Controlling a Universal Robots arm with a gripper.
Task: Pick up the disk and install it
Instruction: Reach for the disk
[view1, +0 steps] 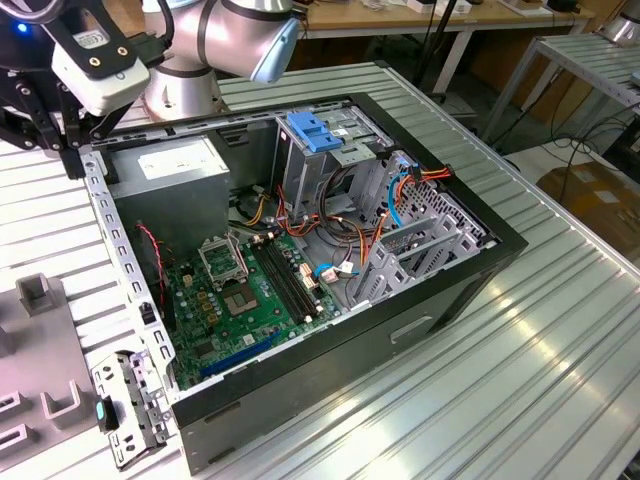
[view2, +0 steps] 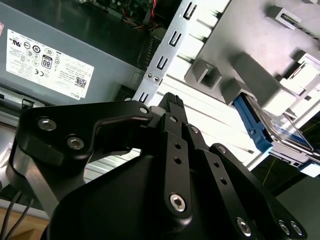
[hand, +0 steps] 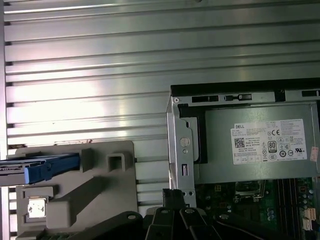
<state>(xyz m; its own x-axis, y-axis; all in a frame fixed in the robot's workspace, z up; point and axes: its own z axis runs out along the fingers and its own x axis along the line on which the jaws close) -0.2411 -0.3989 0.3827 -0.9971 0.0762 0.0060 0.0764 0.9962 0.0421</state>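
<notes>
Hovering above the metal edge of the open computer case (view1: 400, 330) by the power supply (hand: 220, 165), gripper (view2: 172, 102) shows jaws closed together on nothing; disk (hand: 40, 167) sits in the grey holder (hand: 100, 185) on the ribbed table (hand: 100, 50), apart from the gripper.

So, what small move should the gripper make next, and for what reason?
Probably move it across toward the disk. The gripper looks shut and empty, at the metal edge of the computer case, while the disk sits apart from it in the grey holder beside the case. Nothing is picked up yet.
</notes>
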